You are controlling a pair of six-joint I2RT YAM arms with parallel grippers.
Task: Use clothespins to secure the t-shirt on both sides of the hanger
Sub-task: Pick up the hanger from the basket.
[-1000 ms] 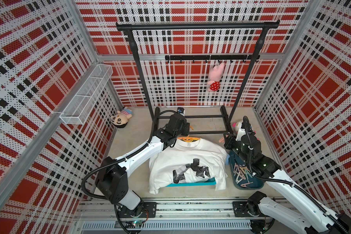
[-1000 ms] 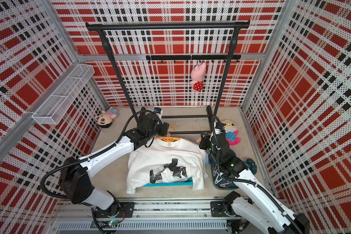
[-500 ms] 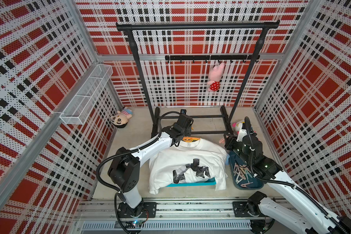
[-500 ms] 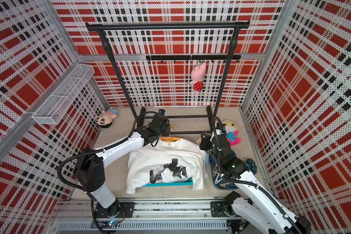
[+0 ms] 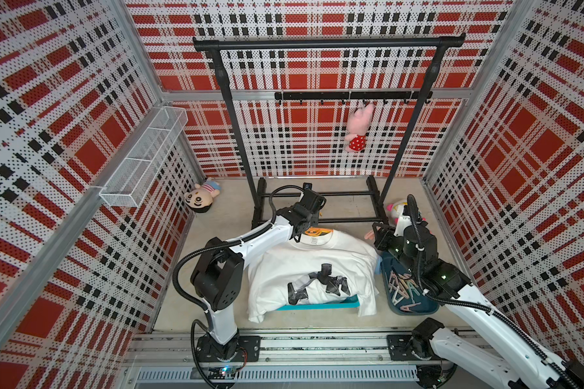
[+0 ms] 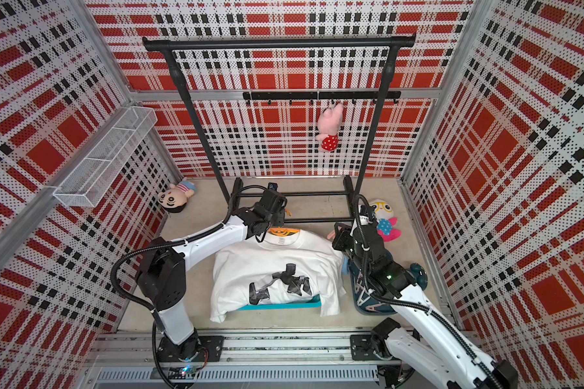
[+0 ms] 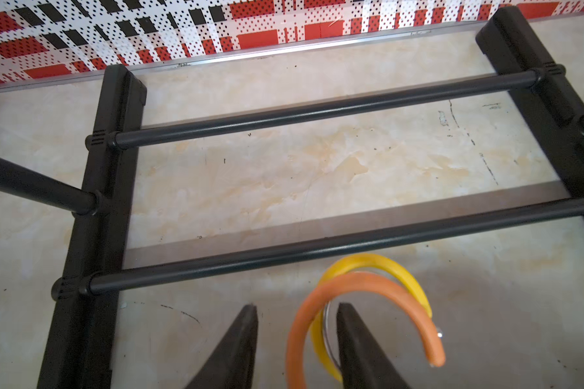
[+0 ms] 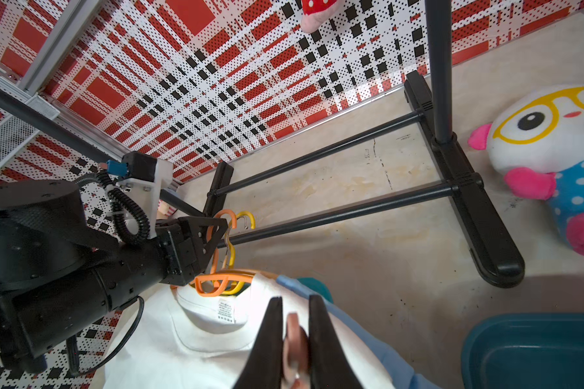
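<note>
Black tube rack stands at the rear. Its near base rail runs right ahead of the left gripper, so there's little room fwd. A plush w/ yellow glasses sits by the rack's foot, near the right arm. Boy doll on the floor, pink pig on the hook bar and wire basket on the wall are all well apart from the work. Tabletop is beige, marbled.

White t-shirt, soft and rumpled w/ black print, lies flat mid-table over a teal board. Orange hanger sits in its collar; orange hook and yellow hook, thin round plastic, curl toward the rail.

Left gripper's jaws stand apart, straddling the orange hook, w/ a gap on one side and no pinch visible. Right gripper is clamped on a pink clothespin, just off the shirt's right shoulder edge. Other clothespins lie heaped in a dark teal tray w/ rounded rim, just beside the shirt's sleeve, partly under the right arm. Open floor btwn shirt and left wall.
</note>
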